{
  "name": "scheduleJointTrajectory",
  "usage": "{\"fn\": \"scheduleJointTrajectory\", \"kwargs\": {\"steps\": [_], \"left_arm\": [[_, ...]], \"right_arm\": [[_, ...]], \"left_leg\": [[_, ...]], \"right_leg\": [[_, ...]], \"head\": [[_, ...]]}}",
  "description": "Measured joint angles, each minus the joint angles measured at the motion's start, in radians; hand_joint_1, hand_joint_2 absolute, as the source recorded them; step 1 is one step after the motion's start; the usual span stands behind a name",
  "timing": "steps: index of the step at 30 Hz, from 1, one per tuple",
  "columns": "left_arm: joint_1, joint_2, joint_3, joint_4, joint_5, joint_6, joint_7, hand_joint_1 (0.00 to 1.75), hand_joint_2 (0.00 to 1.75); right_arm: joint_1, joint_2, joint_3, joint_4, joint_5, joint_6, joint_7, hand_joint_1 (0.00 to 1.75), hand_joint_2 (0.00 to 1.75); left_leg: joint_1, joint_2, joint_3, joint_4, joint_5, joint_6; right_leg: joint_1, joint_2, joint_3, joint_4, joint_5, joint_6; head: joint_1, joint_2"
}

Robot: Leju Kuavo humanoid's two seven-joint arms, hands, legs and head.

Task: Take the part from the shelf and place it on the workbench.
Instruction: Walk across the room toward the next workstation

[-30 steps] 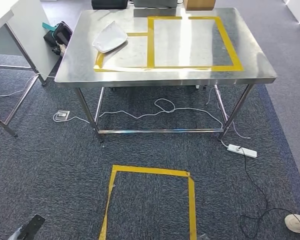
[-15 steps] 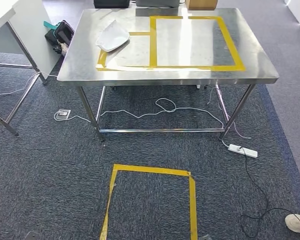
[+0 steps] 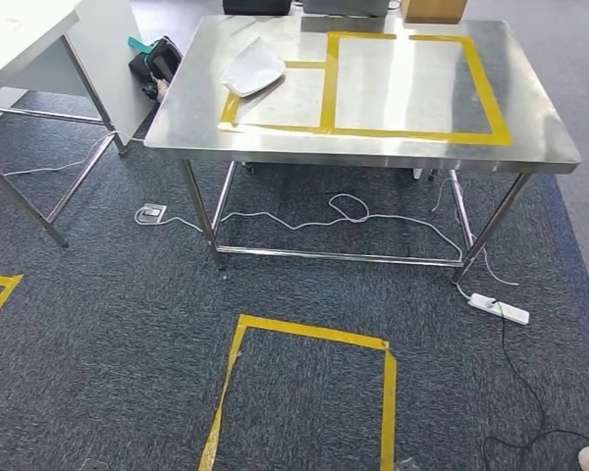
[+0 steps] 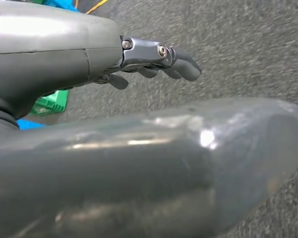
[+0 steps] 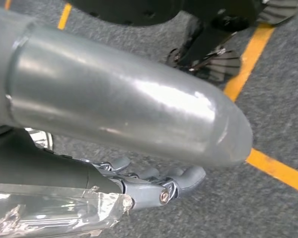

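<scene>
A white, flattish part (image 3: 253, 67) lies on the steel workbench (image 3: 195, 123), on the left yellow-taped field near the bench's far left. The bench stands across the carpet ahead of me. My left hand (image 4: 140, 148) hangs over grey carpet with its dark fingers (image 4: 177, 62) stretched out and apart from the thumb, holding nothing. My right hand (image 5: 132, 109) also hangs over carpet, its fingers (image 5: 177, 181) lightly bent and apart from the thumb, with nothing between them. A crinkled clear film (image 5: 53, 213) lies along the outer side of that hand.
A yellow tape square (image 3: 306, 392) marks the floor before the bench. A white table (image 3: 25, 39) stands at the left, a dark bag (image 3: 154, 61) beside it. Cables and a power strip (image 3: 499, 309) lie under and right of the bench. A cardboard box (image 3: 432, 10) stands beyond it.
The camera has turned left, so the bench and floor square sit further right in the picture. The dark piece seen at the lower left a second ago is out of the picture.
</scene>
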Motion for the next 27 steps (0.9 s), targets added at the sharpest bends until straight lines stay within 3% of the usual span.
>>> {"fn": "scheduleJointTrajectory", "kwargs": {"steps": [1,3,6,7,8,9,10,13,14,16,17,19,21,22,23,24,25,27], "left_arm": [[0.001,-0.005,0.0,0.001,-0.002,0.0,0.003,0.0,0.0],[0.006,-0.017,0.0,0.005,-0.003,0.0,0.008,0.0,0.0],[0.002,-0.036,-0.001,0.007,-0.004,0.0,0.017,0.0,0.0],[0.0,-0.041,-0.001,0.008,-0.004,-0.001,0.019,0.0,0.0],[0.0,-0.047,-0.001,0.008,-0.005,-0.001,0.02,0.0,0.0],[0.001,-0.052,-0.001,0.009,-0.006,-0.001,0.021,0.0,0.0],[0.001,-0.055,-0.001,0.009,-0.006,-0.002,0.022,0.0,0.0],[-0.003,-0.066,-0.001,0.009,-0.006,-0.003,0.023,0.0,0.0],[-0.005,-0.07,-0.001,0.009,-0.006,-0.004,0.023,0.0,0.0],[-0.004,-0.077,-0.001,0.009,-0.006,-0.006,0.022,0.0,0.0],[-0.002,-0.081,-0.001,0.009,-0.006,-0.006,0.022,0.0,0.0],[-0.001,-0.087,-0.001,0.009,-0.007,-0.007,0.021,0.0,0.0],[-0.006,-0.091,-0.001,0.009,-0.01,-0.008,0.017,0.0,0.0],[-0.008,-0.094,-0.001,0.009,-0.011,-0.009,0.016,0.0,0.0],[-0.008,-0.098,-0.001,0.009,-0.012,-0.01,0.015,0.0,0.0],[-0.007,-0.102,-0.001,0.009,-0.012,-0.012,0.015,0.0,0.0],[-0.005,-0.108,-0.001,0.009,-0.012,-0.013,0.015,0.0,0.0],[-0.005,-0.12,-0.001,0.009,-0.011,-0.016,0.015,0.0,0.0]], "right_arm": [[0.001,0.001,-0.002,0.0,-0.002,-0.001,0.0,0.0,0.0],[0.001,0.002,-0.006,0.0,-0.005,-0.002,0.001,0.0,0.0],[0.005,0.002,-0.01,0.0,-0.01,-0.003,0.002,0.0,0.0],[0.008,0.002,-0.011,0.0,-0.012,-0.002,0.002,0.0,0.0],[0.009,0.003,-0.013,0.0,-0.013,-0.002,0.003,0.0,0.0],[0.009,0.003,-0.015,0.0,-0.014,-0.002,0.003,0.0,0.0],[0.009,0.003,-0.017,0.0,-0.015,-0.001,0.004,0.0,0.0],[0.006,0.004,-0.022,-0.001,-0.018,-0.002,0.006,0.0,0.0],[0.005,0.004,-0.024,-0.001,-0.019,-0.002,0.007,0.0,0.0],[0.001,0.004,-0.025,-0.001,-0.02,-0.002,0.009,0.0,0.0],[-0.001,0.005,-0.025,-0.002,-0.02,-0.003,0.009,0.0,0.0],[-0.002,0.005,-0.028,-0.002,-0.021,-0.003,0.011,0.0,0.0],[0.003,0.006,-0.031,-0.002,-0.022,-0.004,0.014,0.0,0.0],[0.006,0.007,-0.033,-0.002,-0.023,-0.004,0.016,0.0,0.0],[0.009,0.007,-0.033,-0.002,-0.024,-0.004,0.018,0.0,0.0],[0.01,0.008,-0.034,-0.002,-0.024,-0.005,0.019,0.0,0.0],[0.011,0.008,-0.034,-0.002,-0.025,-0.005,0.019,0.0,0.0],[0.01,0.008,-0.037,-0.002,-0.029,-0.005,0.02,0.0,0.0]], "left_leg": [[0.002,-0.005,-0.002,-0.001,0.004,-0.005],[0.003,0.018,-0.017,0.028,-0.022,-0.013],[0.003,0.071,-0.089,0.213,-0.142,-0.023],[0.004,0.077,-0.109,0.273,-0.17,-0.026],[0.004,0.079,-0.112,0.302,-0.179,-0.027],[0.005,0.082,-0.096,0.293,-0.17,-0.026],[0.005,0.089,-0.062,0.246,-0.146,-0.025],[-0.002,0.158,0.054,0.057,-0.091,-0.014],[-0.005,0.17,0.068,0.031,-0.09,-0.007],[-0.007,0.152,0.067,0.025,-0.094,0.007],[-0.006,0.14,0.065,0.024,-0.093,0.013],[-0.002,0.118,0.063,0.022,-0.088,0.026],[-0.001,0.092,0.059,0.022,-0.085,0.034],[-0.002,0.077,0.057,0.022,-0.084,0.037],[-0.003,0.062,0.056,0.022,-0.083,0.038],[-0.003,0.047,0.056,0.023,-0.082,0.038],[-0.003,0.032,0.056,0.023,-0.081,0.037],[-0.004,0.004,0.056,0.025,-0.078,0.032]], "right_leg": [[0.0,-0.012,-0.002,0.002,0.004,-0.008],[-0.002,-0.033,-0.005,0.002,0.013,-0.025],[-0.001,-0.071,-0.011,0.002,0.024,-0.035],[0.0,-0.085,-0.013,0.002,0.025,-0.035],[0.0,-0.099,-0.016,0.002,0.026,-0.034],[0.0,-0.112,-0.017,0.002,0.026,-0.034],[0.0,-0.125,-0.016,0.002,0.026,-0.032],[0.008,-0.158,-0.014,0.006,0.017,-0.019],[0.012,-0.169,-0.014,0.006,0.013,-0.013],[0.014,-0.189,-0.006,0.004,0.008,-0.005],[0.012,-0.184,-0.003,0.007,0.003,0.001],[0.007,-0.13,-0.021,0.059,-0.035,0.011],[0.004,-0.071,-0.083,0.191,-0.103,0.015],[0.004,-0.062,-0.116,0.258,-0.127,0.015],[0.004,-0.058,-0.139,0.298,-0.134,0.015],[0.004,-0.057,-0.146,0.301,-0.12,0.013],[0.004,-0.052,-0.133,0.262,-0.087,0.011],[0.0,-0.011,-0.075,0.123,-0.012,0.005]], "head": [[-0.001,0.0],[-0.004,0.0],[-0.014,0.0],[-0.014,0.0],[-0.014,0.0],[-0.014,0.0],[-0.015,0.0],[-0.015,0.0],[-0.014,0.0],[-0.011,0.0],[-0.011,0.0],[-0.008,0.0],[-0.004,0.0],[-0.003,0.0],[-0.003,0.0],[-0.003,0.0],[-0.003,0.0],[-0.002,0.0]]}}
